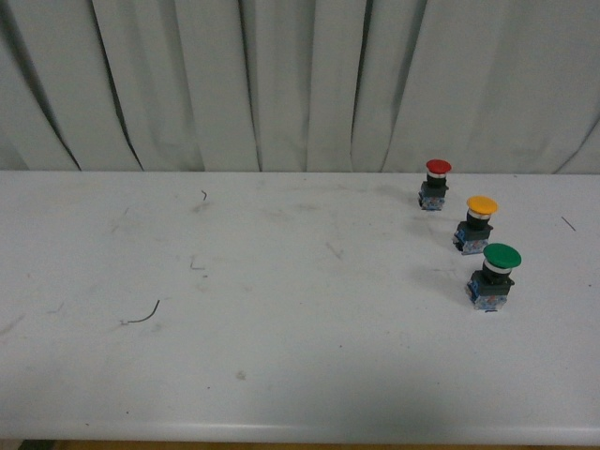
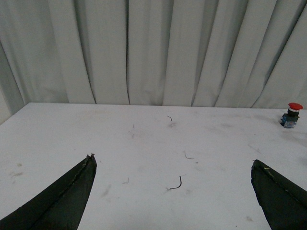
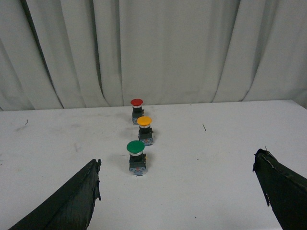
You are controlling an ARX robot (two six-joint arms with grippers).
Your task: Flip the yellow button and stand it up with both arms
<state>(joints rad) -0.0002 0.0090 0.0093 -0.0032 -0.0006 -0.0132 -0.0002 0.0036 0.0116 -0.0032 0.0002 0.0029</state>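
Both tools spread wide and empty above the table; yellow button upright in a row of three.

The left tool (image 2: 172, 165) and the right tool (image 3: 177, 165) each hold their fingers far apart, gripping nothing. On the white table (image 1: 281, 281), the yellow button (image 1: 477, 223) stands cap-up on its blocky base, between the red button (image 1: 435, 183) behind it, toward the grey curtain (image 1: 281, 84), and the green button (image 1: 494, 277) in front. All three stand apart, well clear of both tools.

Both arms outside front view, left pincer (image 2: 172, 165) and right pincer (image 3: 176, 165) fingers cropped by frame edges
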